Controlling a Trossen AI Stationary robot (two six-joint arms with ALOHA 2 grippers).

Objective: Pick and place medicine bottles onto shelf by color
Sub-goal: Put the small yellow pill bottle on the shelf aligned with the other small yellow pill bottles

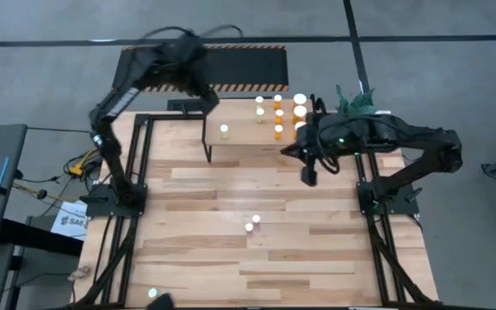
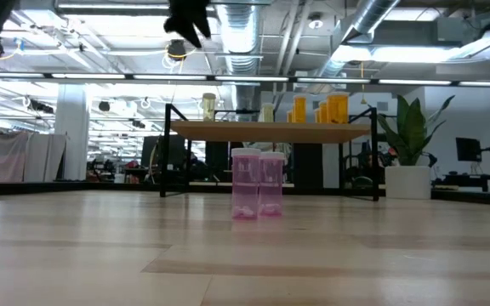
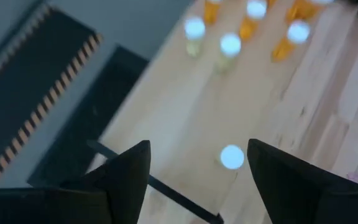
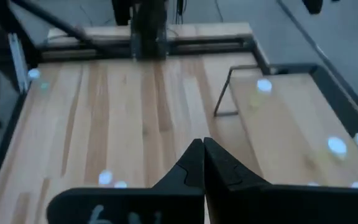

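white-capped bottles (image 1: 277, 118) stand on the wooden shelf (image 1: 248, 138); two pink ones (image 2: 258, 184) on the tabletop.

I see pale wood planks on the table (image 1: 257, 194) and a light wood shelf (image 2: 266, 132) on black legs. Two pink bottles (image 2: 258, 185) stand near me; orange bottles (image 2: 326, 109) and pale greenish ones (image 2: 208, 105) sit on the shelf, all white-capped. The mat (image 1: 231, 65) is black with orange-and-black striped edges. Both arms are dark.
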